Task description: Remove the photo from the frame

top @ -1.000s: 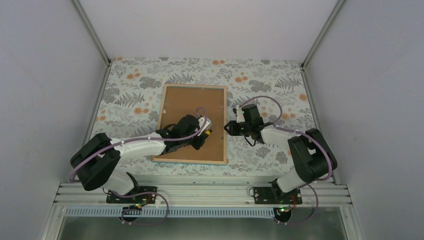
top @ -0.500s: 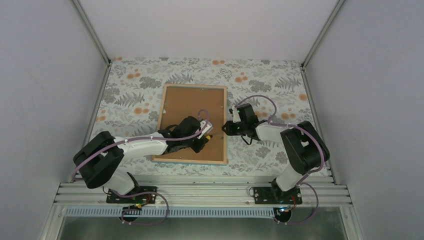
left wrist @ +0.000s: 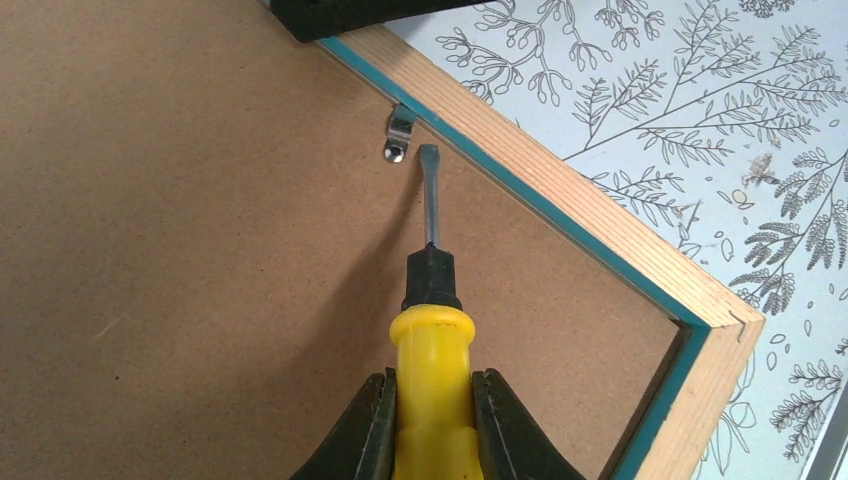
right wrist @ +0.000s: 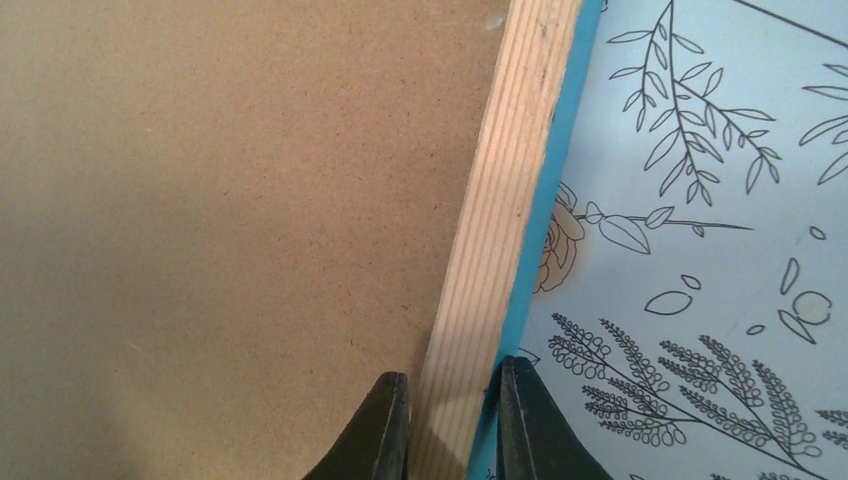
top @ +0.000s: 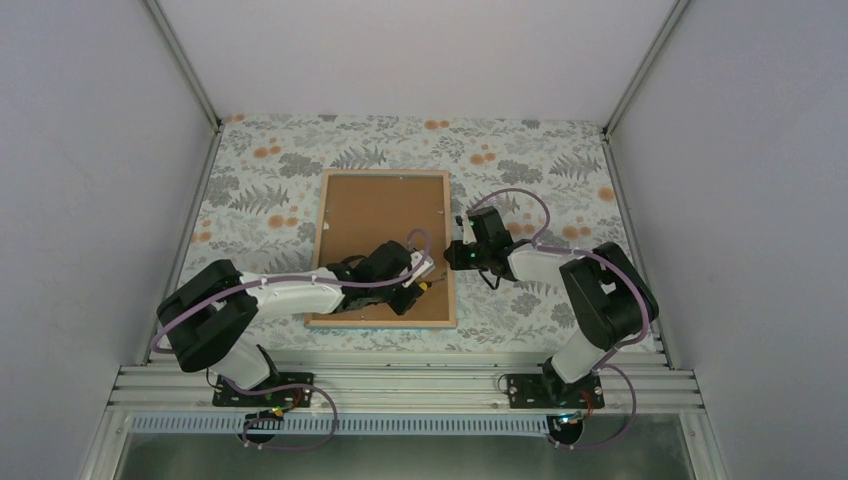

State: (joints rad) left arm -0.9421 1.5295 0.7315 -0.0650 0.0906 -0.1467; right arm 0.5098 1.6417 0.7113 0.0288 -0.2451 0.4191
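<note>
From above: lying back-up on the floral tabletop (top: 260,200), the frame (top: 380,322), its brown backing board (top: 375,215) stretching away beyond the left fingers (top: 412,284). Left fingers low over the board's near right part, clamped on a yellow-handled screwdriver (top: 424,286). Just off to their right, the right fingers (top: 456,256), set at the frame's right-hand rim. Photo hidden from view here and in both wrist cameras.

Left wrist: left fingers pressed against both sides of the screwdriver's yellow handle, with the black collar and steel shaft reaching straight ahead of them over the board. Blade tip just beside a small metal clip (left wrist: 398,135) that sticks out from the frame's inner edge onto the board; touching or not, cannot tell. Ahead and to the right of the fingers, the light wood rim with a turquoise strip inside it, running diagonally to a mitred corner at the lower right. Beyond the clip, at the top edge, a black part over the rim, too cropped to identify.

Right wrist: right fingers astride the wood rim, narrowly parted and pinching it, the left one on the board side, the right one against the turquoise outer edge. Rim running straight ahead from between them; board to their left, tabletop to their right.
</note>
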